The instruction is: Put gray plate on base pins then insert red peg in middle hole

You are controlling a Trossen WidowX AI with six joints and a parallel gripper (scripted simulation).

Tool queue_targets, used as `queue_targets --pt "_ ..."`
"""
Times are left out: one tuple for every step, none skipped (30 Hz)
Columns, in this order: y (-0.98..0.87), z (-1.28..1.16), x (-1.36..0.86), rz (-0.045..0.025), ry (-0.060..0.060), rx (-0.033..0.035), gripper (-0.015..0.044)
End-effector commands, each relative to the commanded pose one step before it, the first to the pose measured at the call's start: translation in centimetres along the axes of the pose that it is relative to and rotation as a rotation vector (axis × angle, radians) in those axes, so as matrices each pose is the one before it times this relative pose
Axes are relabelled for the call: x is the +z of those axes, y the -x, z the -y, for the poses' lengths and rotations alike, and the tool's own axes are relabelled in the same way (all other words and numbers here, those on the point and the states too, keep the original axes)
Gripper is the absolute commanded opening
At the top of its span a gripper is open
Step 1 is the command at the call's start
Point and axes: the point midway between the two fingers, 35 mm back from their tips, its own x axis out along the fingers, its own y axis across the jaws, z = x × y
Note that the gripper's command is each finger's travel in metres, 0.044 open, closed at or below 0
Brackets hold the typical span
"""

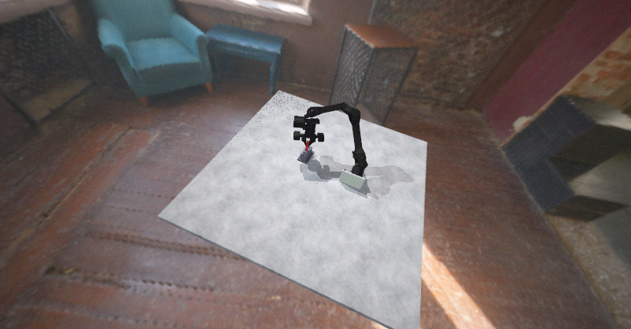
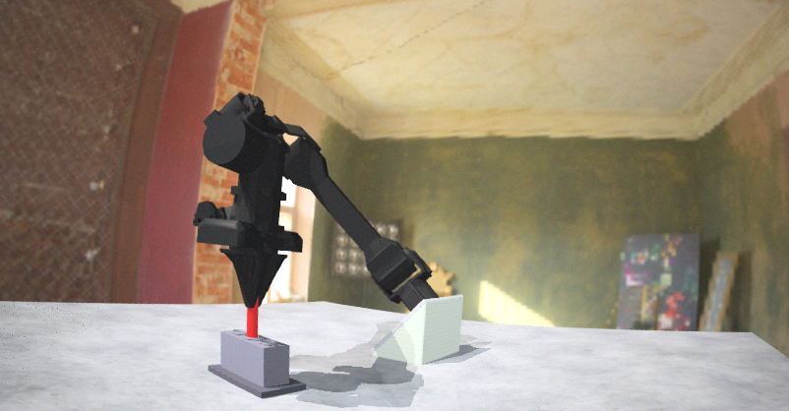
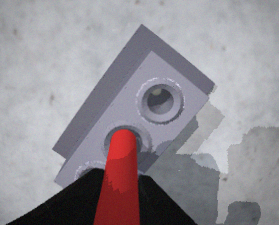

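My gripper (image 1: 307, 142) (image 2: 253, 304) (image 3: 120, 182) is shut on the red peg (image 1: 307, 146) (image 2: 252, 322) (image 3: 122, 156), which points down. The peg's lower end is at the mouth of the plate's middle hole; I cannot tell whether it is just inside. Most of the peg shows above the hole. The gray plate (image 2: 241, 355) (image 3: 123, 108) is the lighter block and sits level on the darker base (image 2: 275, 391) (image 3: 108, 89). One end hole is open to view in the wrist view with a light spot inside; the other is partly hidden by a finger.
The arm's pale green wedge-shaped mount (image 1: 352, 179) (image 2: 439, 330) stands on the white table (image 1: 282, 225) (image 2: 579, 375), to the right of the plate in the top and exterior views. The arm arches over from it. Arm shadows lie beside the base.
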Motion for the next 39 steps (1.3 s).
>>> queue_targets --pt "-0.13 0.117 -0.071 0.00068 0.005 -0.00265 0.0" --pt "-0.008 0.007 -0.002 0.0 0.0 0.0 0.0" --pt "-0.008 0.007 -0.003 0.0 0.0 0.0 0.0" --pt "-0.008 0.006 -0.003 0.0 0.0 0.0 0.0" --pt "-0.008 0.006 -0.003 0.0 0.0 0.0 0.0" --pt "-0.008 0.006 -0.003 0.0 0.0 0.0 0.0" --pt "-0.008 0.006 -0.003 0.0 0.0 0.0 0.0" --pt "-0.008 0.006 -0.003 0.0 0.0 0.0 0.0" --pt "-0.008 0.007 -0.003 0.0 0.0 0.0 0.0" --pt "-0.008 0.007 -0.003 0.0 0.0 0.0 0.0" --pt "-0.008 0.007 -0.002 0.0 0.0 0.0 0.0" --pt "-0.008 0.007 -0.002 0.0 0.0 0.0 0.0" --pt "-0.008 0.007 -0.002 0.0 0.0 0.0 0.0" --pt "-0.008 0.007 -0.002 0.0 0.0 0.0 0.0" --pt "-0.008 0.007 -0.002 0.0 0.0 0.0 0.0" --pt "-0.008 0.007 -0.002 0.0 0.0 0.0 0.0" --pt "0.122 -0.11 0.069 -0.00121 -0.0058 0.00267 0.0" --pt "0.0 0.0 0.0 0.0 0.0 0.0 0.0" --pt "0.0 0.0 0.0 0.0 0.0 0.0 0.0" --pt "0.0 0.0 0.0 0.0 0.0 0.0 0.0" --pt "0.0 0.0 0.0 0.0 0.0 0.0 0.0" --pt "0.0 0.0 0.0 0.0 0.0 0.0 0.0" --pt "0.0 0.0 0.0 0.0 0.0 0.0 0.0" --pt "0.0 0.0 0.0 0.0 0.0 0.0 0.0" --pt "0.0 0.0 0.0 0.0 0.0 0.0 0.0026" --pt "0.0 0.0 0.0 0.0 0.0 0.0 0.0053" --pt "0.0 0.0 0.0 0.0 0.0 0.0 0.0079" --pt "0.0 0.0 0.0 0.0 0.0 0.0 0.0105" --pt "0.0 0.0 0.0 0.0 0.0 0.0 0.0131" --pt "0.0 0.0 0.0 0.0 0.0 0.0 0.015" --pt "0.0 0.0 0.0 0.0 0.0 0.0 0.015" --pt "0.0 0.0 0.0 0.0 0.0 0.0 0.015" --pt "0.0 0.0 0.0 0.0 0.0 0.0 0.015" --pt "0.0 0.0 0.0 0.0 0.0 0.0 0.015" --pt "0.0 0.0 0.0 0.0 0.0 0.0 0.015" --pt "0.0 0.0 0.0 0.0 0.0 0.0 0.015" --pt "0.0 0.0 0.0 0.0 0.0 0.0 0.015" --pt "0.0 0.0 0.0 0.0 0.0 0.0 0.015" --pt "0.0 0.0 0.0 0.0 0.0 0.0 0.015"
